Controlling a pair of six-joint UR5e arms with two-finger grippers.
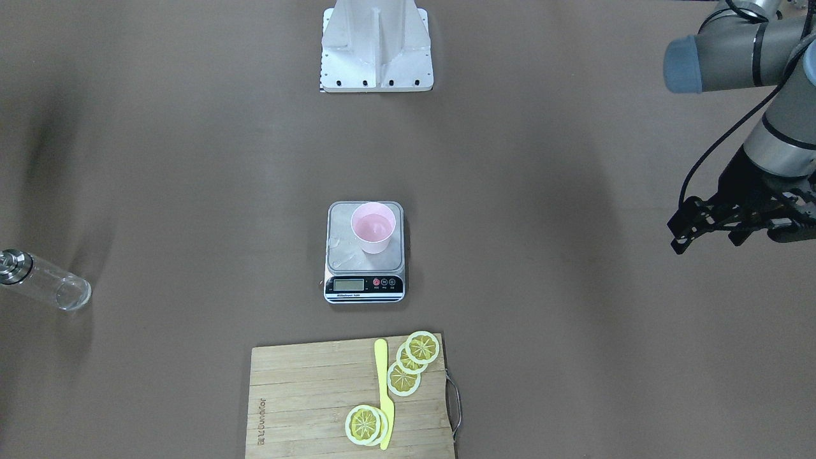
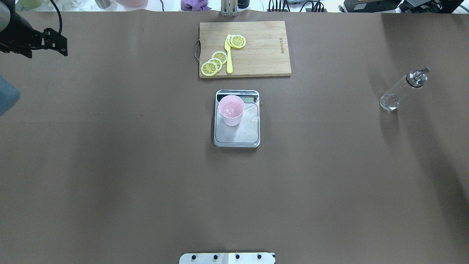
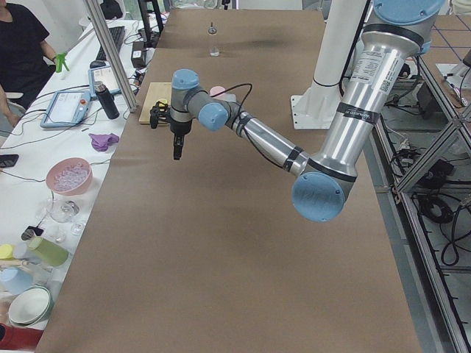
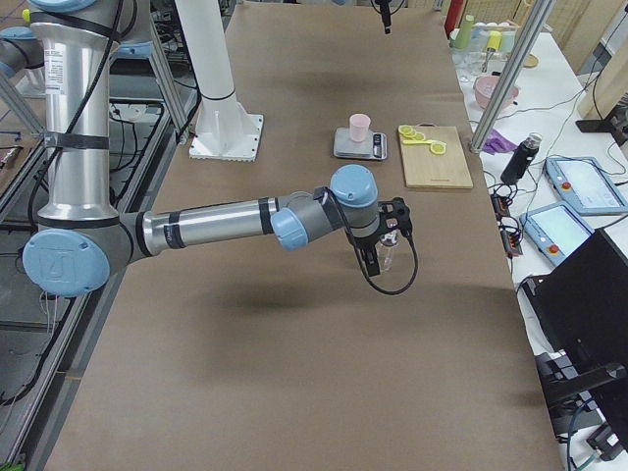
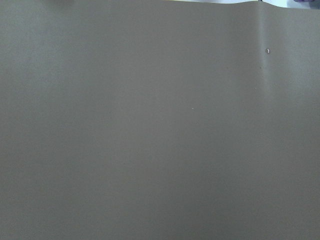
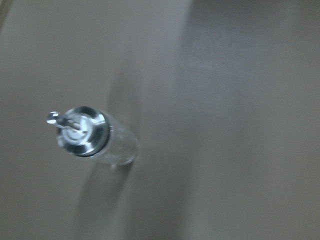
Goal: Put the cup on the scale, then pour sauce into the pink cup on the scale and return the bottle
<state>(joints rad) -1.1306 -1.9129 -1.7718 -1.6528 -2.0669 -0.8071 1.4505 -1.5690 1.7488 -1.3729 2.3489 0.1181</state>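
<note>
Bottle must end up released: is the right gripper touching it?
Apart. The overhead view shows the bottle standing alone, with bare surface on every side and nothing gripping it.

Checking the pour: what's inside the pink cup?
Inside the cup on the scale, only pink walls and small glints at the bottom show; whether that is liquid cannot be told.

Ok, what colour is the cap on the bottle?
Shiny silver metal. The cap on the clear bottle shows best in the right wrist view.
</note>
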